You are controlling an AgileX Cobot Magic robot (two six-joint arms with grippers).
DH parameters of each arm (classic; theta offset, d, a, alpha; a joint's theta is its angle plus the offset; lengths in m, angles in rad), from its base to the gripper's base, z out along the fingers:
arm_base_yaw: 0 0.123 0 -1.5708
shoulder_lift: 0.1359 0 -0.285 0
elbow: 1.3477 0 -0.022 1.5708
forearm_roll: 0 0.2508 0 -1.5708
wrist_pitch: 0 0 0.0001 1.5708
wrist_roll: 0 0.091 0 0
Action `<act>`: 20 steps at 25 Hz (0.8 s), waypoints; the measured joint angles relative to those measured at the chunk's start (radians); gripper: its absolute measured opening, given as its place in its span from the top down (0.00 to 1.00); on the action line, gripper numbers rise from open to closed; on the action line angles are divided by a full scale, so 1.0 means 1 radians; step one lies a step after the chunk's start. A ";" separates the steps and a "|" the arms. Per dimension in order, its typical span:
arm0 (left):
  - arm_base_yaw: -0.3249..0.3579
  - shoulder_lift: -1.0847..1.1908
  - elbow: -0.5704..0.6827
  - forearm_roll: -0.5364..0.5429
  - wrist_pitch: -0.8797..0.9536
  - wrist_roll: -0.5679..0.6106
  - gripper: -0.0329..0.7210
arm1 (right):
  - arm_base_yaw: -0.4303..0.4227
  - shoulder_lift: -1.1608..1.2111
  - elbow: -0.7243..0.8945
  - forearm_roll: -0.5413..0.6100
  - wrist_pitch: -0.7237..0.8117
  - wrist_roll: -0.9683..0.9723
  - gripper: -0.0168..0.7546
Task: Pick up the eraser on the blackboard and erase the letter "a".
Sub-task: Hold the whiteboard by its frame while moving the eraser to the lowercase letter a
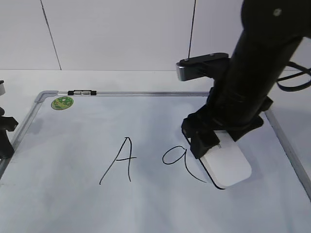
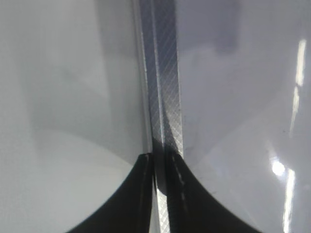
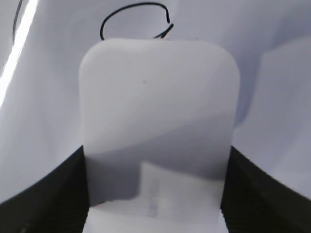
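The white eraser (image 1: 226, 165) lies flat on the blackboard (image 1: 73, 204), just right of the letter "a" (image 1: 176, 156), covering the end of its tail. My right gripper (image 1: 206, 141) is shut on the eraser's sides. In the right wrist view the eraser (image 3: 155, 107) fills the space between both black fingers (image 3: 155, 194), with the loop of the "a" (image 3: 133, 19) just beyond its far edge. My left gripper (image 1: 4, 138) sits at the board's left frame. In the left wrist view its fingers (image 2: 160, 167) are closed together over the grey frame rail (image 2: 163, 97).
A capital "A" (image 1: 120, 162) is drawn left of the "a". A round green sticker (image 1: 62, 102) sits in the board's far left corner, beside a small black clip (image 1: 81, 92) on the top frame. The board's right frame (image 1: 291, 155) runs close behind the right arm.
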 joint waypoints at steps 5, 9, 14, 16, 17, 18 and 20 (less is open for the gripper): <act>0.000 0.000 0.000 0.000 0.000 0.000 0.89 | 0.002 0.149 -0.097 -0.013 -0.030 -0.014 0.26; 0.000 0.000 0.000 0.000 0.000 0.000 0.89 | 0.002 0.234 -0.146 -0.013 -0.036 -0.047 0.26; 0.000 0.000 -0.002 0.000 0.000 0.000 0.89 | 0.016 0.302 -0.155 0.005 -0.061 -0.079 0.26; 0.000 0.000 -0.002 0.000 0.002 0.000 0.89 | 0.032 0.314 -0.155 0.008 -0.077 -0.086 0.26; 0.000 0.000 -0.002 0.000 0.002 0.000 0.89 | 0.040 0.316 -0.155 0.011 -0.087 -0.088 0.26; 0.000 0.000 -0.002 0.000 0.002 0.000 0.89 | 0.044 0.320 -0.155 0.011 -0.089 -0.090 0.26; 0.000 0.000 -0.002 0.000 0.002 0.000 0.89 | 0.046 0.325 -0.158 0.011 -0.090 -0.092 0.26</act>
